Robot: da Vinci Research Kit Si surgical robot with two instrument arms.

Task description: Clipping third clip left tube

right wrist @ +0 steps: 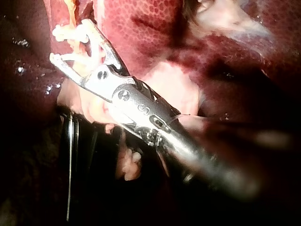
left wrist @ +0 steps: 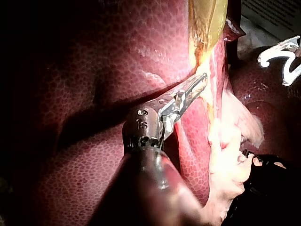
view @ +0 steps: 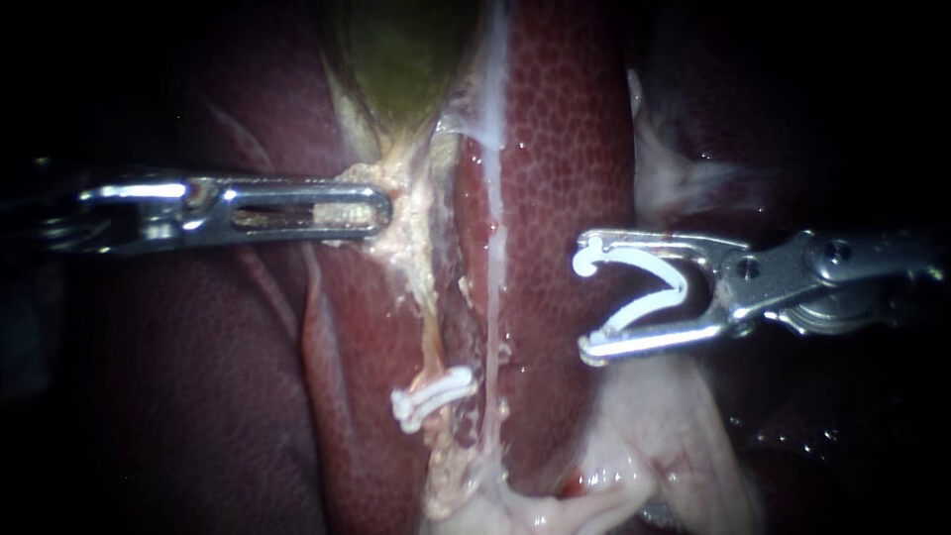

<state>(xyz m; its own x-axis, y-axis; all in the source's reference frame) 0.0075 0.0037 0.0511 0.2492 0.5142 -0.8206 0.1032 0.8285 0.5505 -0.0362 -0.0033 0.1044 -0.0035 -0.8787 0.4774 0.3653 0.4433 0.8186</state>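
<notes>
Clip point(view: 674, 282) open, crosswise, mouth toward tube point(view: 434, 327), gripped in right instrument's point(view: 586, 297) wide jaws; left instrument point(view: 381, 210) pinching tissue point(view: 403, 216)

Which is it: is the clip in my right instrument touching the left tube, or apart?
Apart. Endoscope view: bare liver shows between the open clip and the left tube.

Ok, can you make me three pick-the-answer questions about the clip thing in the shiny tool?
1. Where is the loaded clip? A) around a tube B) between the right instrument's jaws C) on the gallbladder
2. What colour is it? A) white B) blue C) black
3. How is it? A) squeezed flat B) spread open C) snapped in two
Answers: B, it sits in those jaws, over the liver; A, white like the clip on the tube; B, its legs form a wide V.
</notes>
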